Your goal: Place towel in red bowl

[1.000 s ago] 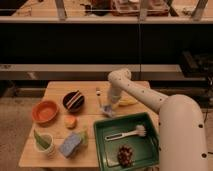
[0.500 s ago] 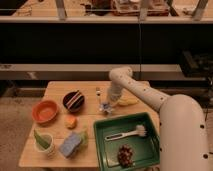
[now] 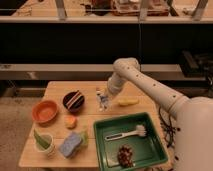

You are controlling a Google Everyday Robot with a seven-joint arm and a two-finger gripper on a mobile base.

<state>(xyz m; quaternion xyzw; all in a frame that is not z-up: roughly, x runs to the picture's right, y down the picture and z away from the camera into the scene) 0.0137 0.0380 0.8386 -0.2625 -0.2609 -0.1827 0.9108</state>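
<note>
you're already under way here, i'd say. the blue-grey folded towel lies at the front-left of the wooden table, just beside the green plastic tray and the white cup, not picked up yet. the round red bowl sits near the left edge. your gripper hangs low over mid-table, between the dark striped bowl and the yellow banana-like thing. honestly can't tell if it's released or clamped. next move imo: swing front-left, drop over the towel, pinch it.
</note>
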